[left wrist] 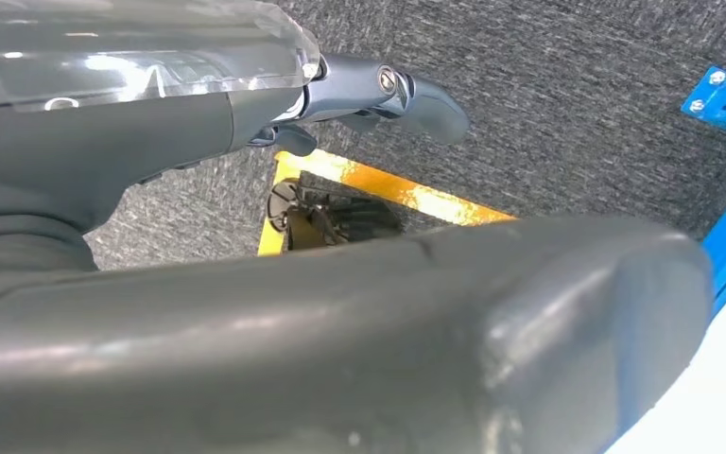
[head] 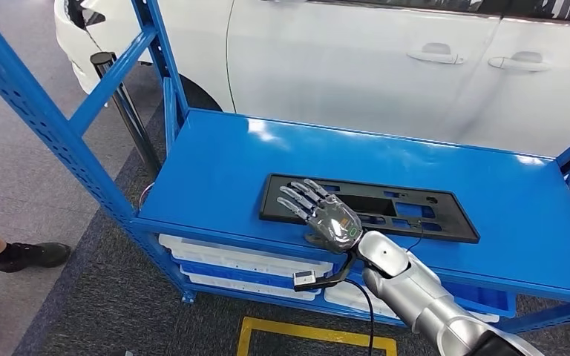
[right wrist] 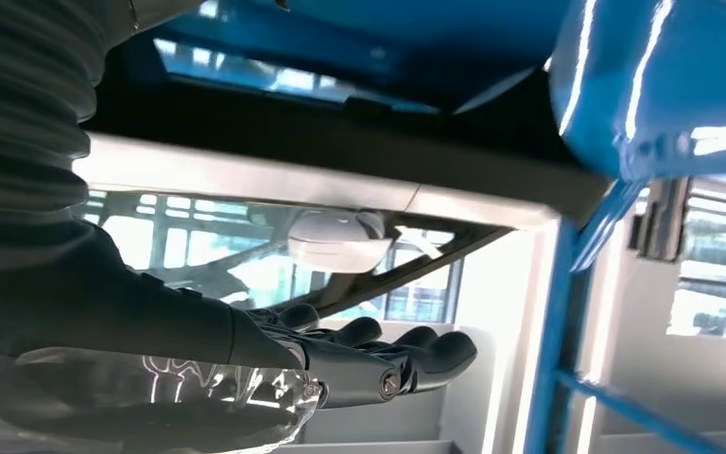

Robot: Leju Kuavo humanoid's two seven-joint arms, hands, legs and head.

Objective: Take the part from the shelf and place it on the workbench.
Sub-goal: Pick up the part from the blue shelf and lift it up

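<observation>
We're at the reach-and-grasp step. The flat black plastic panel w/ rectangular cut-outs (head: pixel 371 208) lies on the top deck of the blue metal shelf (head: pixel 230 170), long side running roughly 9 to 3 o'clock, close to the front edge. Our right hand (head: pixel 325 211) is over the panel's 9 o'clock end, palm down, fingers (head: pixel 300 194) stretched out flat and spread, pointing toward 10–11 o'clock. So the hand is released, grasping nothing yet; whether the fingertips touch the panel or hover just above it we can't tell from the head view. The right wrist view gives the same read: dark fingers (right wrist: pixel 406 355) extended side by side, not curled.

Our left hand (left wrist: pixel 246 142) hangs by the floor, over grey carpet and a strip of yellow floor tape (left wrist: pixel 388 184). One finger (left wrist: pixel 406 95) sticks out straight, well apart from the thumb (left wrist: pixel 340 340), and the hand is open.

Next move, as we judge it: the panel is thin and flat, hard to pinch from above. Prob. need fingers over the far edge and thumb under the near one, or slide it toward 6 o'clock so it overhangs the front lip, then close. After that lift level, as a long part held at one end will sag or swing, and turn to the workbench.

A white car door (head: pixel 415 59) stands at 12 o'clock behind the shelf; a person's shoe (head: pixel 33 256) at 9 o'clock on the floor. Mind both when swinging the part out.
</observation>
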